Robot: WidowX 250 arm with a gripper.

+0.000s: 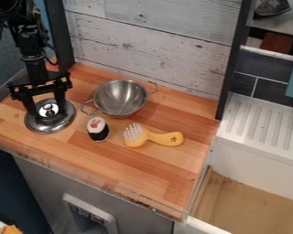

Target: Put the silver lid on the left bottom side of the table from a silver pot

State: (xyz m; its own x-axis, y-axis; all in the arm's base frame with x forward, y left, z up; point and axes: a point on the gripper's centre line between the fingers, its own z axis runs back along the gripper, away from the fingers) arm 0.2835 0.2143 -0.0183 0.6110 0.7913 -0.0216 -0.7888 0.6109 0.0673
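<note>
Your lid (50, 125) sits off the pot (119, 98), toward eight o'clock, claw (46, 111) spread around the knob (49, 109); likely just retreat remains.

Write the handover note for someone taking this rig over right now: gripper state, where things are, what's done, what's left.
Gripper: open, astride the knob of the silver lid.
Lid: at the table's left side, beside the silver pot.
Done: lid off the pot, which is uncovered.
Left: probably just lift clear; perhaps shift the lid nearer the front-left corner first.
</note>
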